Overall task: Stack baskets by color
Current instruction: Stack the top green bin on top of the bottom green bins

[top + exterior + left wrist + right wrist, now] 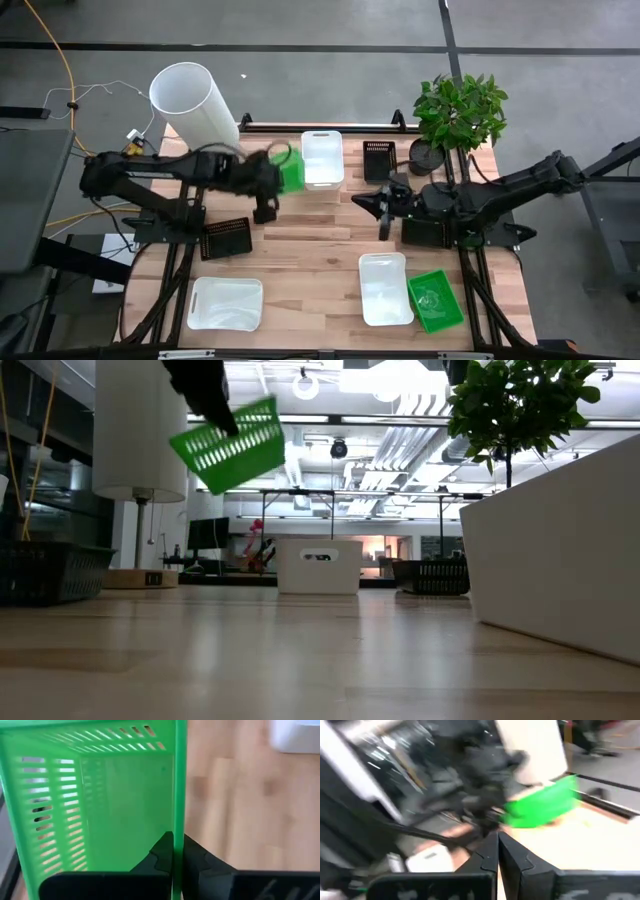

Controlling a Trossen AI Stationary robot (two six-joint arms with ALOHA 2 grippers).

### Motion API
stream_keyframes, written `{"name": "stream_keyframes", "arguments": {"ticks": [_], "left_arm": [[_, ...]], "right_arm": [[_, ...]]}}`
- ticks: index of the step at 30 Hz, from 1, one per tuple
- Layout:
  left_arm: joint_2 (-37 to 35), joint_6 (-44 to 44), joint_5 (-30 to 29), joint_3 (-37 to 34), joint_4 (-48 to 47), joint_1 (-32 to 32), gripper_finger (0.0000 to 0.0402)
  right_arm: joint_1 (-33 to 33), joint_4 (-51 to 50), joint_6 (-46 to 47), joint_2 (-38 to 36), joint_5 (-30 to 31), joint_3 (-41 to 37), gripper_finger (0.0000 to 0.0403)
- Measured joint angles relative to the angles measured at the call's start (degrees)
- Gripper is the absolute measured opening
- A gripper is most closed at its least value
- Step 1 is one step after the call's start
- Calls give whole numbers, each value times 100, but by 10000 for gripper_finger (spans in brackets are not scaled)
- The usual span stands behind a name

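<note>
My left gripper (pixel 274 186) is shut on a bright green basket (pixel 291 175), which hangs tilted high above the table (pixel 232 445), next to the white basket (pixel 322 158) at the far middle. My right gripper (pixel 384 207) hovers shut and empty over the table's middle right, its fingers (pixel 497 847) pointing toward the green basket (pixel 540 802). On the table lie a second green basket (pixel 436 300) and a white basket (pixel 385 288) at the near right, another white basket (pixel 225 302) at the near left, and black baskets (pixel 226 238) (pixel 378 160). My left gripper pinches one side wall (pixel 178 820) of the green basket at its rim, one finger (pixel 162 852) inside the basket and the other outside. The fingers slant downward onto it. The basket is lifted clear of the table and tilted, its open top facing my wrist.
A tall white cylinder (pixel 195 100) stands at the far left corner and a potted plant (pixel 460 110) at the far right. Bare wood (pixel 310 250) lies in the table's middle. Cables trail off the far left edge.
</note>
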Motion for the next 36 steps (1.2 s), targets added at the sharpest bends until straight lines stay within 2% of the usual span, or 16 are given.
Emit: {"name": "stream_keyframes", "arguments": {"ticks": [3,5,11,15,22,25,32,36], "left_arm": [[348,-59,-1,181,12,-596,0],[702,6,-41,264,-27,-921,0],[1949,923,-848,585,14,-1591,0],[2590,1498,-1226,820,65,-1795,0],[3107,2216,-1270,1090,268,-1958,0],[3119,2483,-1182,1124,417,-1959,0],[3117,3037,-627,1142,641,-1935,0],[3115,3180,-556,1142,757,-1929,0]], "right_arm": [[-67,-1215,94,160,394,663,0],[-165,-1867,235,317,399,1068,0],[-595,-3061,906,780,-113,1801,1],[-811,-3132,1152,1083,-688,1821,29],[-1191,-3327,2101,1737,-1618,1826,148],[-1324,-3292,2282,2096,-2076,1826,182],[-1425,-3253,2609,2703,-2679,1826,197],[-1425,-3259,2627,2927,-2931,1826,197]]}}
